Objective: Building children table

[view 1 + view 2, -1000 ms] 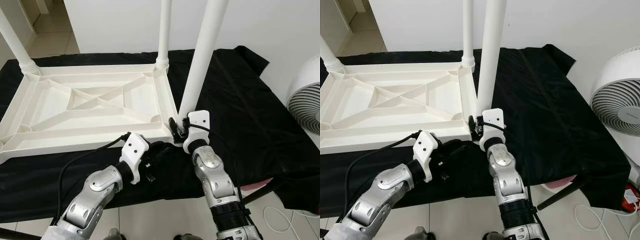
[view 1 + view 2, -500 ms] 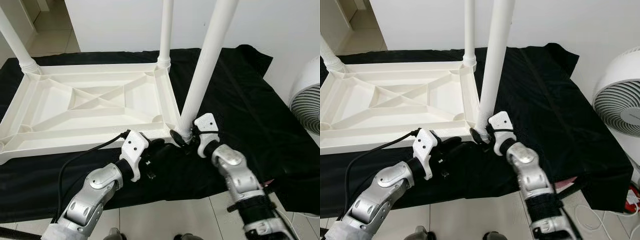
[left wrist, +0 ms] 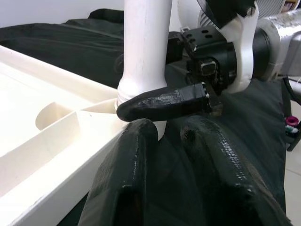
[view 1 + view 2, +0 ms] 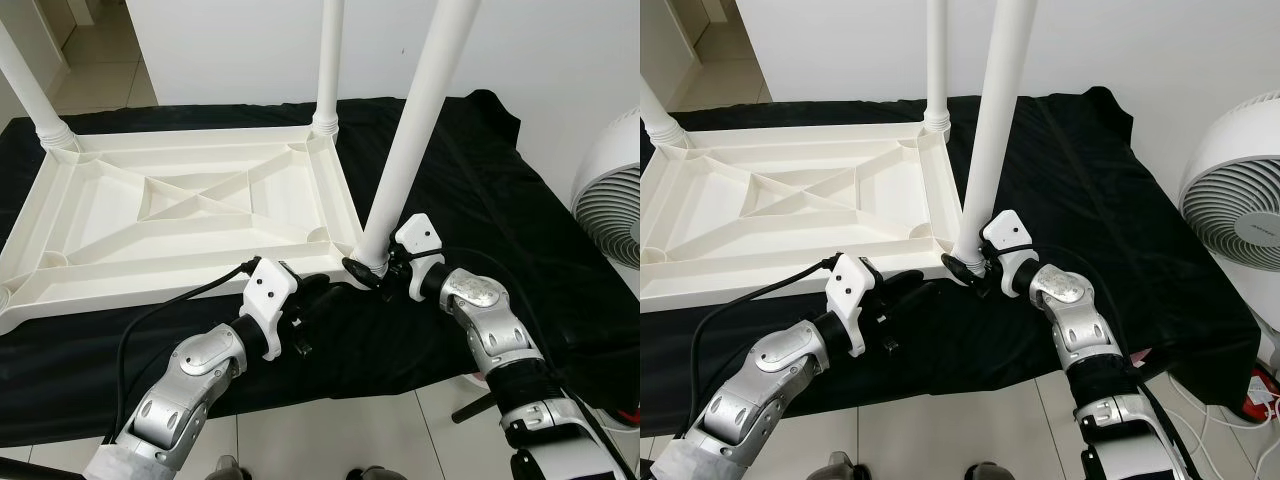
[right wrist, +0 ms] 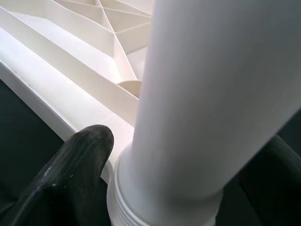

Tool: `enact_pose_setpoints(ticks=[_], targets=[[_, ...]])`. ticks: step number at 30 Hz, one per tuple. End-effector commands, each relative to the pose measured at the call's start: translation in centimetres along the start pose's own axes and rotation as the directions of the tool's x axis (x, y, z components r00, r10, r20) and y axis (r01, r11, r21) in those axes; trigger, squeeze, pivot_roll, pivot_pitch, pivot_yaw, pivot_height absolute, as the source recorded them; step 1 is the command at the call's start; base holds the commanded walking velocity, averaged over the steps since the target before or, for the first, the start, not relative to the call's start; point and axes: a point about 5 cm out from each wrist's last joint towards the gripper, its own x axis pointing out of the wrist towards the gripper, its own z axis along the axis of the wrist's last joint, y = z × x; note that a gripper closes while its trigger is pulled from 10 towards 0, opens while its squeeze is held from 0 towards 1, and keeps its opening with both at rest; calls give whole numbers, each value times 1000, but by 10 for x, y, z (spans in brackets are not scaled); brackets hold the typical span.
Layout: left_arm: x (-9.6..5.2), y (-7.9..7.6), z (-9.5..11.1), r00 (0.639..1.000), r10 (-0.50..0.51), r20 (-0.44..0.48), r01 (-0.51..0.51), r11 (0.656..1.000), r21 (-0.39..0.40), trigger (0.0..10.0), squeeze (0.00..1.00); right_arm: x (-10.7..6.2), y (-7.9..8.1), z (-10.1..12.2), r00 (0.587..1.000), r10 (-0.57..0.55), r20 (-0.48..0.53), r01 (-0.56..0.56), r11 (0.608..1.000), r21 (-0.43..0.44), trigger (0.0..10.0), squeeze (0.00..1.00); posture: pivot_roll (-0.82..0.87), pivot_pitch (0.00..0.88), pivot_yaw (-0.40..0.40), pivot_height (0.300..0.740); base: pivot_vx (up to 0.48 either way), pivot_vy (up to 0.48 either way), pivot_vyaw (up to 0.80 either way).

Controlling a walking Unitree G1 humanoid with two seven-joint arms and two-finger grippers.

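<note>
Upright leg (image 4: 415,125), right gripper's (image 4: 368,273) jaws open around its base (seemingly socketed).

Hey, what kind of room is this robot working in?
Probably a room in a home: tiled floor, plain white wall, a white fan, and an upturned white plastic table lying on a black cloth.

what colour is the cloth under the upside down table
Black; the cloth under the white table shows best in the right eye view.

Right hand (image 4: 368,272) open around the leg, forearm angled in from the right — left hand (image 4: 318,296) hovers just beside.
</note>
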Motion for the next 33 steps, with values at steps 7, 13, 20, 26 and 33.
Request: enact_pose_setpoints(ticks=[7,13,20,26,33], targets=[[-4,-13,-4,992,-120,-43,120,993,-14,10000,0,16,6,-1,992,116,50,-119,991,62,10000,0,11,46,-15,740,0,0,0],[-5,-13,-4,992,-113,-46,113,994,-10,10000,0,18,7,-3,991,121,58,-126,988,86,10000,0,15,48,-18,740,0,0,0],[-5,-13,-6,993,-104,-47,104,995,-10,10000,0,18,9,-12,991,115,63,-122,984,131,0,0,15,45,-18,740,0,0,0],[-5,-14,-6,993,-106,-51,105,994,-13,10000,0,15,15,-17,992,99,84,-113,976,185,4627,0,10,45,-17,740,0,0,0],[-5,-15,-7,992,-111,-53,110,994,-17,10000,0,13,24,-19,992,49,113,-77,964,254,10000,0,6,46,-17,740,0,0,0]])
